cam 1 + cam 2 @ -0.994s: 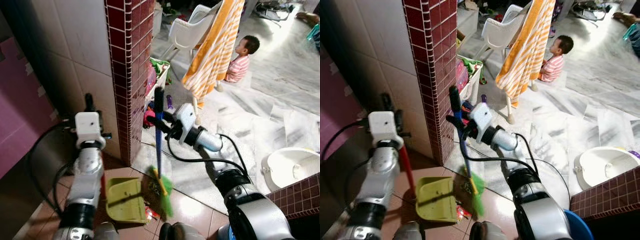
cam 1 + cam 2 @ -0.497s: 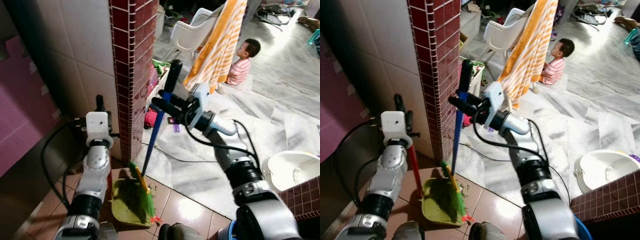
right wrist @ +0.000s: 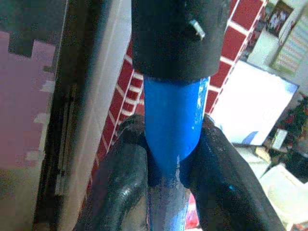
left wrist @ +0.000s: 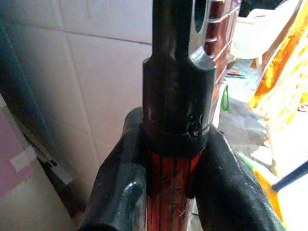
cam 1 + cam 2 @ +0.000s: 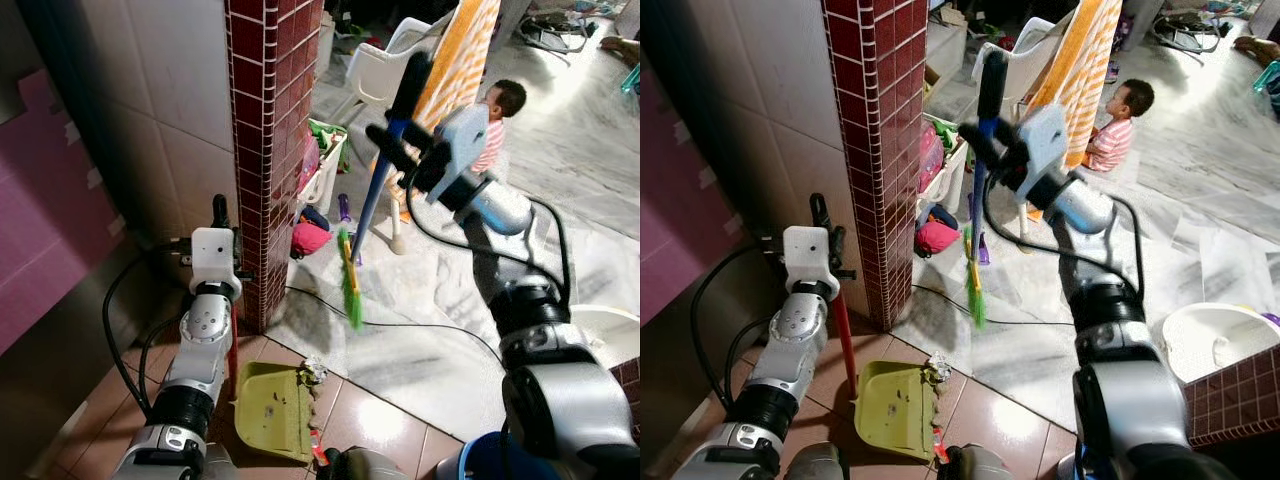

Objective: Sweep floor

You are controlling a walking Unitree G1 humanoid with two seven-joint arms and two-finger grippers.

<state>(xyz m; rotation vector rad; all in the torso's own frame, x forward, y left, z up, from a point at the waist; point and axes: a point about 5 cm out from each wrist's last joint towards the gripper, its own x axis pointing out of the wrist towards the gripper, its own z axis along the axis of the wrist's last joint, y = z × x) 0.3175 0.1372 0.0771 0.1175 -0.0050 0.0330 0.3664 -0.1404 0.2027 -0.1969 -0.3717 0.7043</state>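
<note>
Right gripper (image 5: 398, 140) pinches the broom (image 5: 372, 200) just below its black cap, raised before the chair (image 5: 378, 70). In the left eye view the blue shaft slants down toward the robot's left, and the green bristles (image 5: 349, 279) hang clear of the marble floor (image 5: 400, 340). Left gripper (image 5: 222, 225) clamps the dustpan (image 5: 274, 408) by its red stick, which stands near upright beside the brick pillar (image 5: 268, 150); the green pan lies on the tiles with a clump of debris (image 5: 314, 370) at its far lip. A child (image 5: 492, 125) sits partly hidden behind the right arm.

In the right eye view the towel (image 5: 1070, 70) covers most of the chair.

Left wrist view: both fingers (image 4: 120, 192) press the red stick under its black cap.

Right wrist view: fingers (image 3: 122, 187) squeeze the blue shaft; the background is blurred.
</note>
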